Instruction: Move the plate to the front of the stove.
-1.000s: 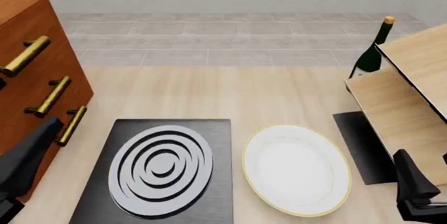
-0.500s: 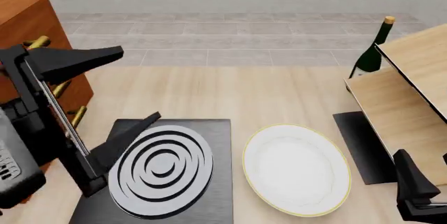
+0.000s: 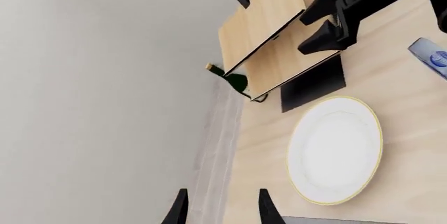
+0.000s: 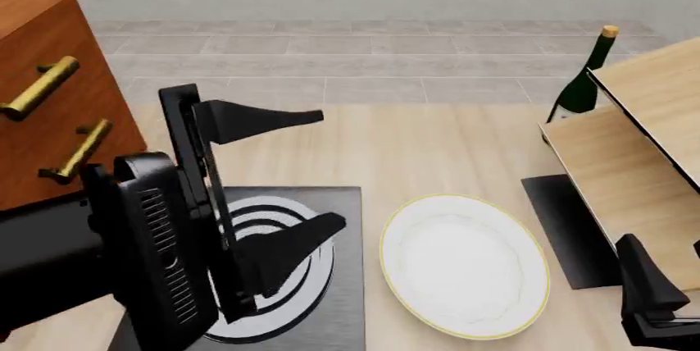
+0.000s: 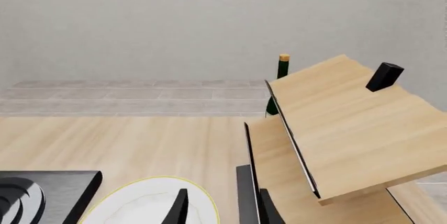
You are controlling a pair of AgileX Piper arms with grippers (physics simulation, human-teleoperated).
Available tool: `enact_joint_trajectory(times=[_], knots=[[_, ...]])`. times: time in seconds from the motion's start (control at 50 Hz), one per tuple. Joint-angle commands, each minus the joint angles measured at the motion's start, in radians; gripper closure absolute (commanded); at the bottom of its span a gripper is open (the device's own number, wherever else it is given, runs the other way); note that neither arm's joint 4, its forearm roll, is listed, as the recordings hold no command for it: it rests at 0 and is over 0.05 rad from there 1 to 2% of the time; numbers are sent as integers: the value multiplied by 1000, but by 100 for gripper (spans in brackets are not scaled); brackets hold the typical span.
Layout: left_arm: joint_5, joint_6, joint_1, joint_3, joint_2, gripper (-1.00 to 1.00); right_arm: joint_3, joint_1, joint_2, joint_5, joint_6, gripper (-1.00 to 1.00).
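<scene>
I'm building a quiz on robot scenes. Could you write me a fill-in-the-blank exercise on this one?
1. The plate lies to the ____ of the stove in the front view.
2. The left gripper hangs over the stove with its fingers ____.
3. The bottle stands ____ the wooden shelf.
4. The plate's thin rim is ____.

Missing words: right; open; behind; gold
</scene>
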Motion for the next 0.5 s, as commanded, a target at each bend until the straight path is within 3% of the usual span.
enact_joint_trajectory(times=[0.02, 0.5], knots=[[-1, 49, -59, -23, 70, -100, 0, 0, 0, 0, 0, -100], [-72, 66, -201, -83, 214, -100, 0, 0, 0, 0, 0, -100]])
